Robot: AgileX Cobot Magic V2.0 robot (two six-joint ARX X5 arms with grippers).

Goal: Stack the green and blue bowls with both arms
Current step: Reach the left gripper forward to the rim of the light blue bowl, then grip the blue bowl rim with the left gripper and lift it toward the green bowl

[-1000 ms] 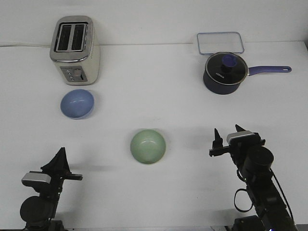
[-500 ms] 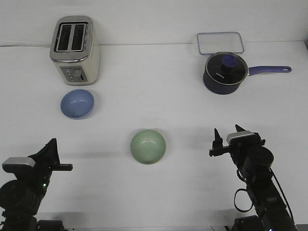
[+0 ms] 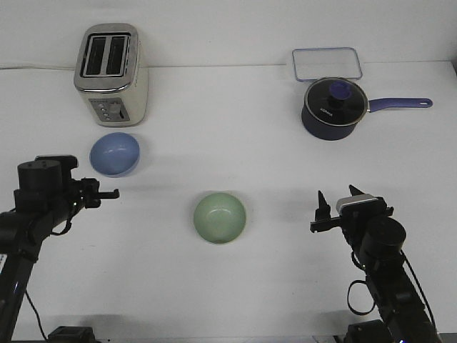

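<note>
Though seemingly clear of it, left gripper [image 3: 107,193] just beside blue bowl [image 3: 114,153].

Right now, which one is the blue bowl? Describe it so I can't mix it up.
Find the toaster at the far left of the table. Just in front of it sits the blue bowl, with the left gripper close beside it. It is pale blue, unlike the green bowl near the table's middle, and has no lid or handle like the saucepan.
</note>
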